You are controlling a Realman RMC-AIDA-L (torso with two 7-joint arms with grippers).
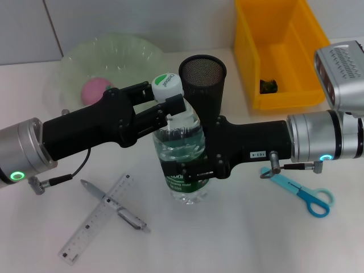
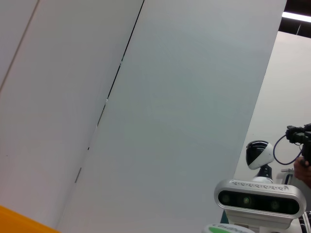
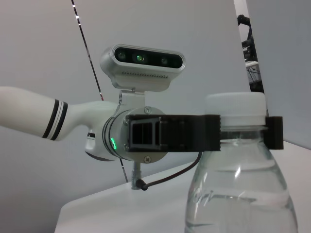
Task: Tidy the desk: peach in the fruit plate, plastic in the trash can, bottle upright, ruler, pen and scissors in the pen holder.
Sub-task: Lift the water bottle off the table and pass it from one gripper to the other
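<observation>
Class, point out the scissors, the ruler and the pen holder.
scissors (image 1: 300, 192): head view, on the blue handle shank.
ruler (image 1: 95, 221): head view, on the clear blade's middle.
pen holder (image 1: 203, 77): head view, on the black mesh wall.

one bottle (image 1: 181, 145), one ruler (image 1: 95, 226), one pen (image 1: 114, 205) and one pair of scissors (image 1: 300, 191) are showing on the desk. one peach (image 1: 94, 89) is sitting in one fruit plate (image 1: 122, 52), with one pen holder (image 1: 203, 77) and one yellow bin (image 1: 280, 54) standing behind. two grippers are reaching in, the left gripper (image 1: 170, 105) and the right gripper (image 1: 198, 168).

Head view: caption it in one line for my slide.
Both hands hold the clear plastic water bottle upright on the white desk: left hand at the neck, right hand at the green label.
</observation>
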